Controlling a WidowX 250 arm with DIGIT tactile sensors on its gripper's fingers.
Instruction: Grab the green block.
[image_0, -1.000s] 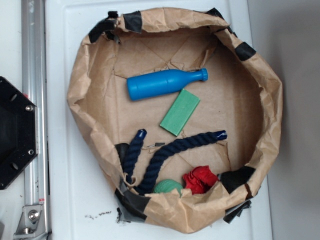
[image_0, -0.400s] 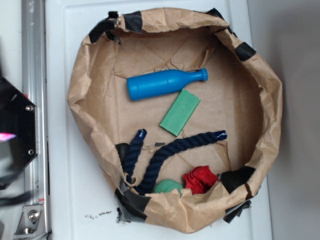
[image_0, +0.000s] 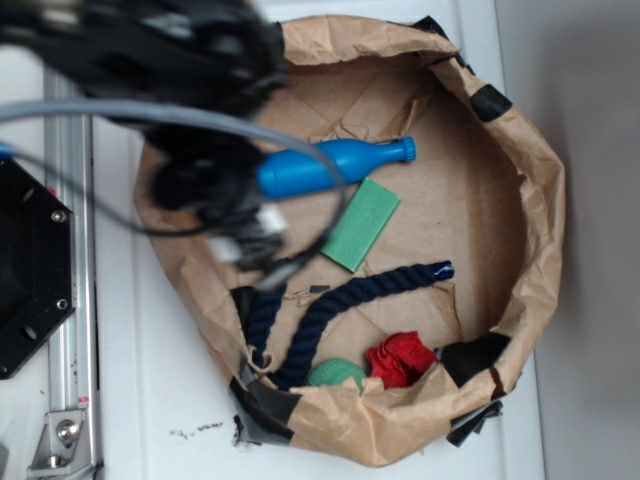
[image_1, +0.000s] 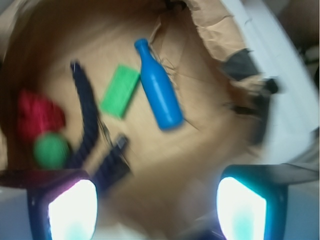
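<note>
The claw (image_1: 157, 210) hangs spread and empty; ahead of it the flat, smooth green block (image_1: 120, 91) lies on crinkled brown paper (image_1: 200, 150).

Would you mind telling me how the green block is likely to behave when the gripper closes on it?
The green block looks like a flat, thin slab lying on the paper, so it probably won't roll. Its straight edges suggest it is stiff. Lying flush, it may slide rather than lift unless the fingers catch its edges.

Blurred black arm (image_0: 190, 70) trailing grey cables (image_0: 150, 115), pincer (image_1: 157, 205) pads glowing white.
</note>
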